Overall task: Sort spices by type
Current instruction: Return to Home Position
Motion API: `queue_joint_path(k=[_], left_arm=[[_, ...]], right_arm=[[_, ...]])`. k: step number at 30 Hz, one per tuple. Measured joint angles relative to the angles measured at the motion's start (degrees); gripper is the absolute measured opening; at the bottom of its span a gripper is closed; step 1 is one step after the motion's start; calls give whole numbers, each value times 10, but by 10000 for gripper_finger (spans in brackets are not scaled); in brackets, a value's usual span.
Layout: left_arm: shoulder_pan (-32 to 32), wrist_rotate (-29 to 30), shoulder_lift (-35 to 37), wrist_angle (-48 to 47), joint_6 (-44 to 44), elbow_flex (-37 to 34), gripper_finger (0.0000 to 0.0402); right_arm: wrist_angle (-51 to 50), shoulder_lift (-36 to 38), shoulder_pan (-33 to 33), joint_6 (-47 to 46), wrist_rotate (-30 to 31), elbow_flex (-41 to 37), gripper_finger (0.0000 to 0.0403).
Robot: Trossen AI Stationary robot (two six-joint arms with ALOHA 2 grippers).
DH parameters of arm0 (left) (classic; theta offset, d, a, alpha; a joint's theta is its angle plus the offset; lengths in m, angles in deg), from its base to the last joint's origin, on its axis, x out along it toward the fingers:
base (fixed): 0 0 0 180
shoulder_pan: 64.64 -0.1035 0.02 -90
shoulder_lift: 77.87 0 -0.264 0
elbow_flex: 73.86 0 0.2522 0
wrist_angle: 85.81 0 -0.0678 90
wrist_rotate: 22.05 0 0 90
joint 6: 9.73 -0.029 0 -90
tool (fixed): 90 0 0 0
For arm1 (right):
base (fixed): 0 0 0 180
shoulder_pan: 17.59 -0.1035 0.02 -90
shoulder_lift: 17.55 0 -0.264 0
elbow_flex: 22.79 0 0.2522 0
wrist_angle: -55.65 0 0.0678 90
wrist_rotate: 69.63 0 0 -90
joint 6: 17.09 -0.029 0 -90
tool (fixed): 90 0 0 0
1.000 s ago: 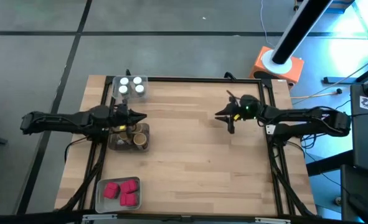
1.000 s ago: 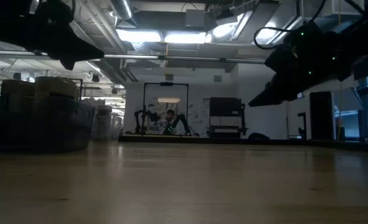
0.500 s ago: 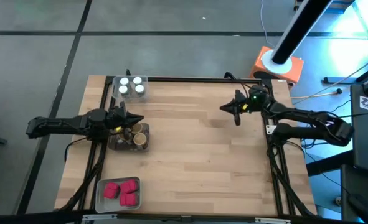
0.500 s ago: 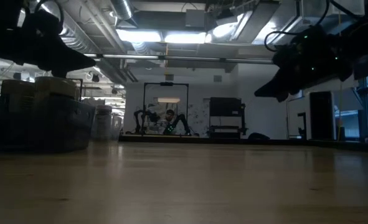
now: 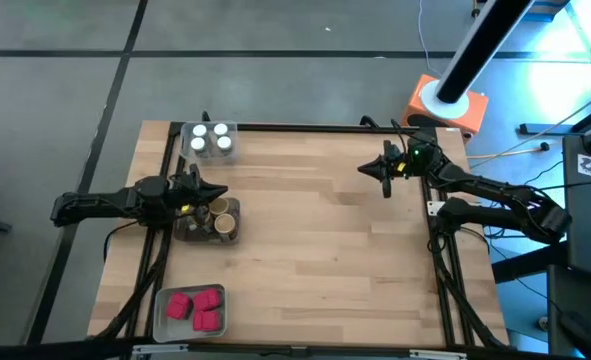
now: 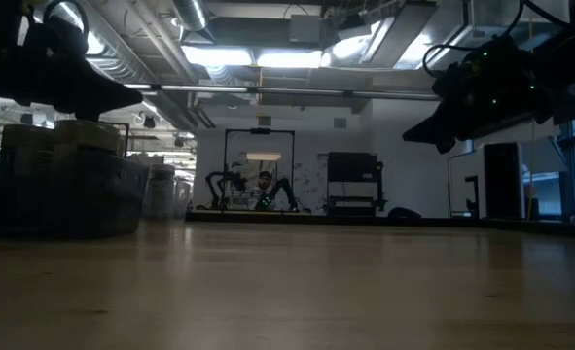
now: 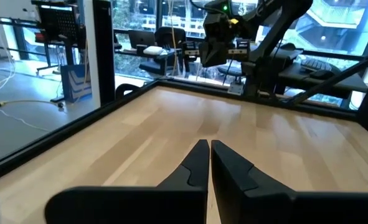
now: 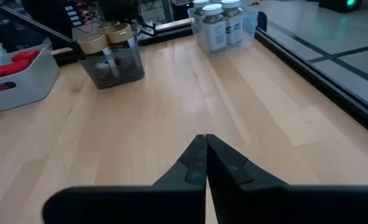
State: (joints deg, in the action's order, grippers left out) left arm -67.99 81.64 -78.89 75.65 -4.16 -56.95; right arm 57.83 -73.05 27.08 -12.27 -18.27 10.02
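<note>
The spices stand in three trays along the table's left side. White-lidded jars (image 5: 209,141) fill a clear tray at the far left. Tan-lidded jars (image 5: 213,217) sit in a dark tray at mid-left, and red boxes (image 5: 196,306) lie in a grey tray (image 5: 162,312) at the near left. My left gripper (image 5: 222,193) is shut and holds nothing; it hangs level just over the tan-lidded jars' far side. My right gripper (image 5: 365,171) is also shut and holds nothing, raised over the table's far right part. The right wrist view shows all three groups, with the tan-lidded jars (image 8: 111,38) in the middle.
A black frame rail (image 5: 305,127) runs round the table. An orange and white object (image 5: 445,102) stands beyond the far right corner. Bare wood (image 5: 315,250) spreads between the trays and the right arm.
My right gripper has shut, holding nothing. It has swung toward the table's far right corner and risen a little. My left gripper, still shut, has drawn back toward the table's left edge and sunk slightly. The spices have not moved.
</note>
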Motion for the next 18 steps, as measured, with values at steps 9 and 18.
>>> queue_joint_path(k=[9,18], left_arm=[[16,-4,9,-4,-7,1,1],[54,0,9,-5,-18,1,3]], right_arm=[[-16,7,1,0,-20,0,9],[-30,39,1,1,-20,0,10]])
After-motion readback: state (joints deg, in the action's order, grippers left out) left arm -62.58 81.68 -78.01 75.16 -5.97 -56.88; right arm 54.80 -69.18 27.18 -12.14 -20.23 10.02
